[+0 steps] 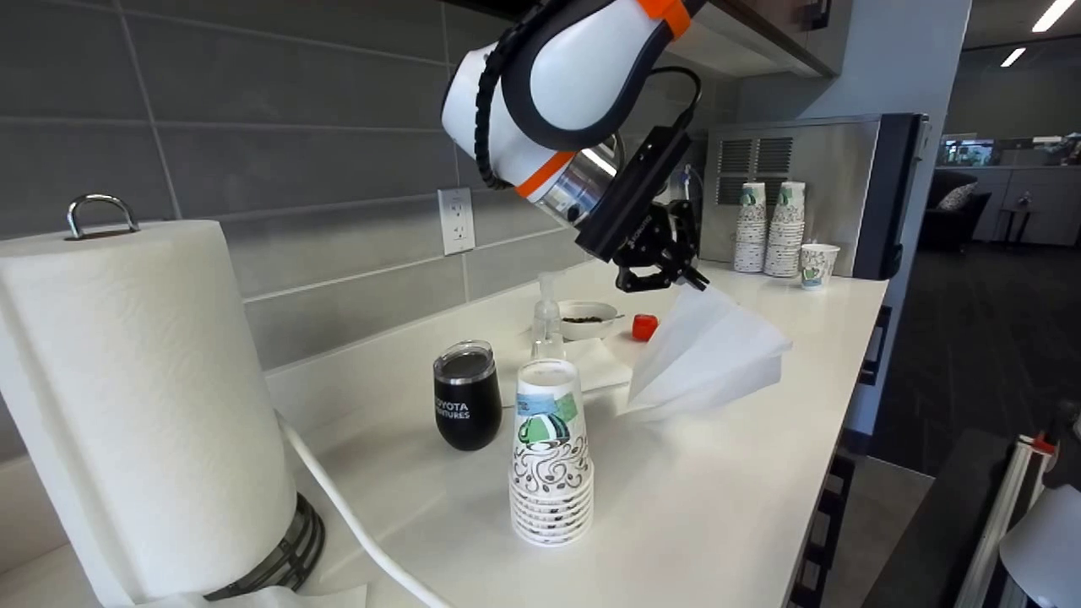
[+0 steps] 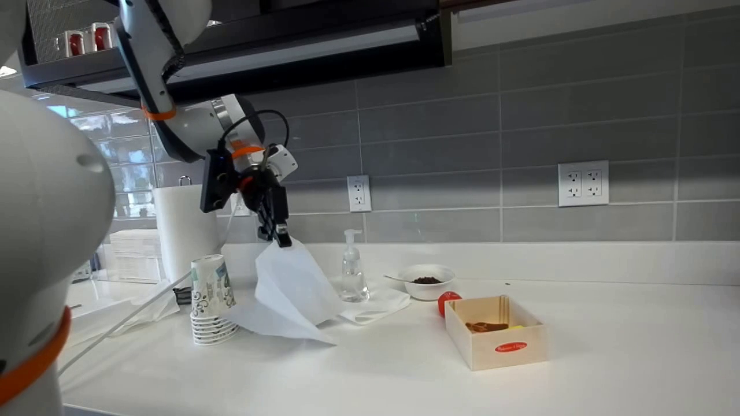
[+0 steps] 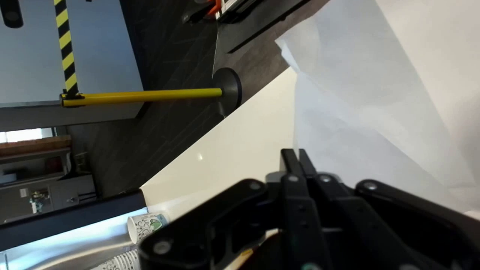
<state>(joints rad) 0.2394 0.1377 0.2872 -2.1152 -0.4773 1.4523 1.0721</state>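
Robot gripper tips are squeezed together. Down below is a long white counter. Over it hangs a thin white sheet, its top pinched in those tips. A stack of cups stands near it. Farther off sits a little red thing. This looks like the holding-up step. Moving next seems to call for a tight pinch and slow going.

Tiled wall, counter and stacked cups mark a kitchen
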